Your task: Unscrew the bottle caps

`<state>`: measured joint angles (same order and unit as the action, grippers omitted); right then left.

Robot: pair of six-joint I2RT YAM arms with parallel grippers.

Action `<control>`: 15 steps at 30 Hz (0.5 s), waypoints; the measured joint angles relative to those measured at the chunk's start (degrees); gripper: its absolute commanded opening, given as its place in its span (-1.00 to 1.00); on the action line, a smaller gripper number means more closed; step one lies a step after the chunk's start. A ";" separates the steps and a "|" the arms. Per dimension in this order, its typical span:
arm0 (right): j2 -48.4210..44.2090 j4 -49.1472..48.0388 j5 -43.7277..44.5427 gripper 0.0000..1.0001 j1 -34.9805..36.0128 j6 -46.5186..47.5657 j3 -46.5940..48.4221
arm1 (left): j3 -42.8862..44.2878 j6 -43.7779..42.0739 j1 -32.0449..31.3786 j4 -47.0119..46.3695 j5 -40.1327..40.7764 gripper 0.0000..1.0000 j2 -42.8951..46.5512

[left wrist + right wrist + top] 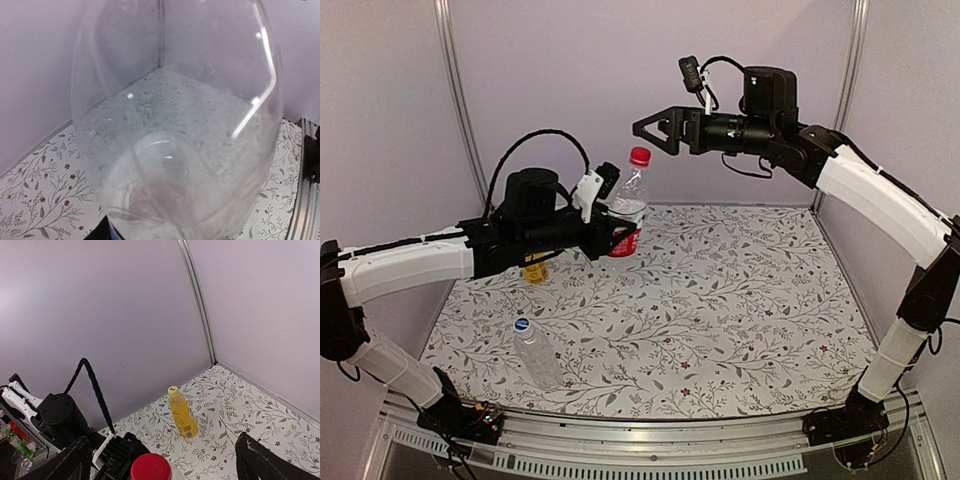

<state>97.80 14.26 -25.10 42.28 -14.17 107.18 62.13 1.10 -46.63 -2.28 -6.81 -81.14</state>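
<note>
Your left gripper [620, 238] is clamped around the labelled part of the clear bottle with the red label [630, 195], holding it upright in the air above the middle part of the table [740, 300]. The red cap [639, 156] sits on its neck. You can see straight through its wall in the left wrist view, and whether it holds any liquid cannot be told.

Your right gripper [655, 133] hangs with its jaws spread wide, just above and to the right of that cap, touching nothing. In its wrist view the cap shows low between the two fingers, cut off by the bottom edge.

The bottle of yellow-orange liquid [182, 415] stands upright near the far left corner, filled almost to the neck, yellow cap [173, 389] on. From above you see only a sliver of it behind the left arm.

The unlabelled clear bottle [540, 358] is near the left end of the near edge, blue cap [521, 324] on. You cannot tell its contents, nor whether it stands or lies.

The left fingers are hidden in their own camera, which the bottle fills.
</note>
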 measured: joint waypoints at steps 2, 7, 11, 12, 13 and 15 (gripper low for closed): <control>0.44 -0.13 0.94 0.98 0.44 -0.39 0.02 | 0.00 -0.02 -0.26 0.02 1.55 -0.22 0.00; 1.25 0.07 3.63 0.98 1.11 -1.14 0.39 | 0.00 -0.26 -0.72 0.02 4.52 -0.22 0.00; 1.81 0.33 5.64 0.94 1.49 -1.46 1.27 | 0.00 -0.44 -0.81 0.09 6.08 -0.22 0.00; 1.81 0.35 6.12 0.92 1.60 -1.49 1.31 | 0.00 -0.46 -0.83 0.09 6.40 -0.22 0.00; 1.81 0.37 6.47 0.90 1.73 -1.53 1.31 | 0.00 -0.46 -0.85 0.09 6.95 -0.22 0.00; 1.86 0.52 6.97 0.86 1.97 -1.53 1.33 | 0.00 -0.46 -0.87 0.09 7.72 -0.22 0.00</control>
<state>99.66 14.79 -18.13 44.25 -15.70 108.51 62.13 0.64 -47.51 -2.20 0.91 -81.14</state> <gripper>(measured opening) 0.953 0.393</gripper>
